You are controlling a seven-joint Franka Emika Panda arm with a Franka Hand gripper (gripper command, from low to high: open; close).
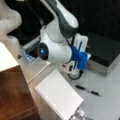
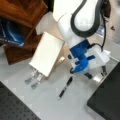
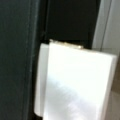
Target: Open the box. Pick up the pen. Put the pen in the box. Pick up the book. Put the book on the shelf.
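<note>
1. Pen (image 1: 88, 90) lies free on the pale counter (image 1: 105, 102), its long axis running from a front view's left toward the lower right, between the notebook (image 1: 58, 96) and the box (image 1: 103, 53).
2. Box lid is down.
3. Gripper (image 2: 96, 75) hangs at the box's edge; its jaws are wide open.
4. Notebook lies beside the wooden shelf (image 1: 15, 97).

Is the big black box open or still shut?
Shut. In a front view the box's black lid lies flat on its grey sides; the gripper is at its edge.
</note>
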